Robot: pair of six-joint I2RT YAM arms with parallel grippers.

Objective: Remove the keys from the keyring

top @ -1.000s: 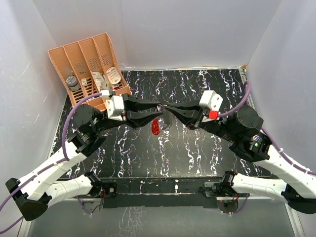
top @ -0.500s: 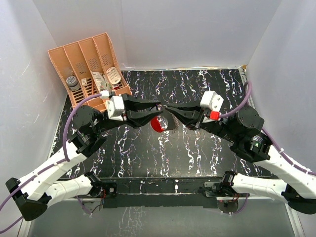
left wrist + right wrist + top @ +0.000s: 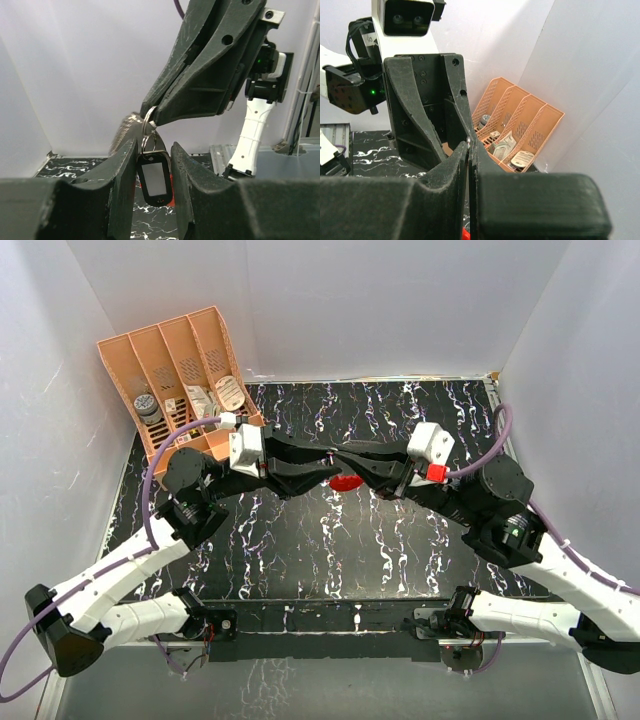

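Jaws of R gripper (image 3: 151, 116) are almost together, pinching the thin metal ring of the flat red oval-tag keyring (image 3: 155, 180) at their very tips. L gripper (image 3: 153, 146) jaws stand part open just under the R tips. Small black fob hangs in that gap, edges v. close to both fingers; can't tell if gripped. Small silvery key (image 3: 125, 129), blurred, sits beside ring, outside L jaws.
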